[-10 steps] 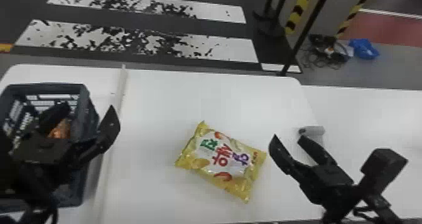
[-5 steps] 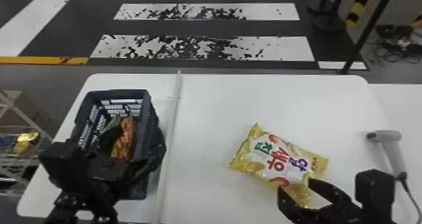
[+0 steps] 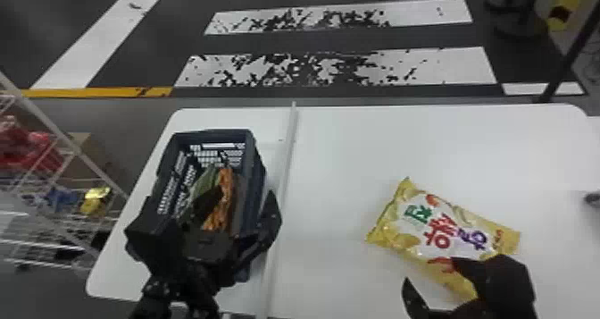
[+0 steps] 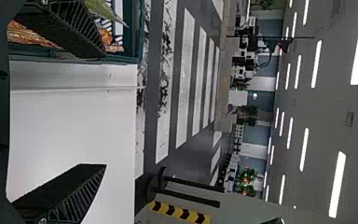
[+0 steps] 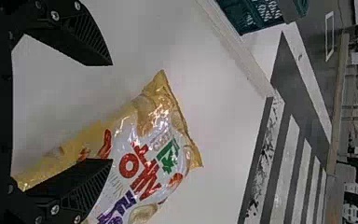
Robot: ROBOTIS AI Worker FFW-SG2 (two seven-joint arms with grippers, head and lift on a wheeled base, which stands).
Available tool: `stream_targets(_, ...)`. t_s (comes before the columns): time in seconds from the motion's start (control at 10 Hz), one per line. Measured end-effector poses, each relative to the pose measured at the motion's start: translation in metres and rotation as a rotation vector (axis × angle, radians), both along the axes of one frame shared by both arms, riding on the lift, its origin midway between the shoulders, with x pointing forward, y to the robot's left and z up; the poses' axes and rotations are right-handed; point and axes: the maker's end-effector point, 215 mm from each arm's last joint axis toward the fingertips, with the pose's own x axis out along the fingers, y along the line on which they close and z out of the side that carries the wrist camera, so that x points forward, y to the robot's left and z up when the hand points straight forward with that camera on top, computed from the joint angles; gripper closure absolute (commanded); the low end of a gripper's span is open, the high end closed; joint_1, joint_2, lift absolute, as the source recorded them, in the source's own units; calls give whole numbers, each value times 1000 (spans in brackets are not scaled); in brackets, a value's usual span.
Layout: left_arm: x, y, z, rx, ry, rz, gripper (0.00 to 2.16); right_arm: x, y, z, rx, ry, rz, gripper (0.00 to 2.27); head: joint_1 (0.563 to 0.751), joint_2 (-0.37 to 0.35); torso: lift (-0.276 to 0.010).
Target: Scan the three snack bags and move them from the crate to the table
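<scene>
White table [image 3: 339,161] stretches between crate rim [image 3: 213,133] and yellow bag [image 3: 439,233] — left end effector [image 3: 246,191] and right end effector [image 3: 429,270] both released.

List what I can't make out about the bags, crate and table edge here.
- Head view: lower part of the orange bag, behind the left gripper.
- Head view: near edge of the yellow bag, behind the right gripper.
- Head view: dark thing, cut off by the right edge.
- Right wrist view: crate, cut off by the top edge.

Coloured lettering [image 3: 439,234] on yellow snack bag [image 3: 391,226]
</scene>
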Motion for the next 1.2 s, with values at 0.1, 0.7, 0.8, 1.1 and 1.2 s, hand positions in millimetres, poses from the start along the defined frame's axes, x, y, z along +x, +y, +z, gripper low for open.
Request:
stream_targets(0.1, -2, 0, -3, 0, 0, -1, 33, 3, 6, 0, -34, -45, 1, 164, 695, 214, -62)
stream_targets(0.7, -3, -9, -14, 5, 19, -45, 33, 12, 60, -3, -256, -265, 85, 161, 695, 288, -62)
stream_targets(0.8, 1, -15, -15, 4, 19, -65, 33, 16, 55, -10, -301, -267, 83, 161, 695, 267, -62)
stream_targets(1.1, 2, -17, -19, -2, 26, -78, 33, 40, 28, -35, -464, -228, 68, 161, 695, 217, -62)
stream_targets(1.2, 3, -18, -20, -5, 26, -81, 33, 45, 20, -43, -520, -205, 64, 161, 695, 197, -62)
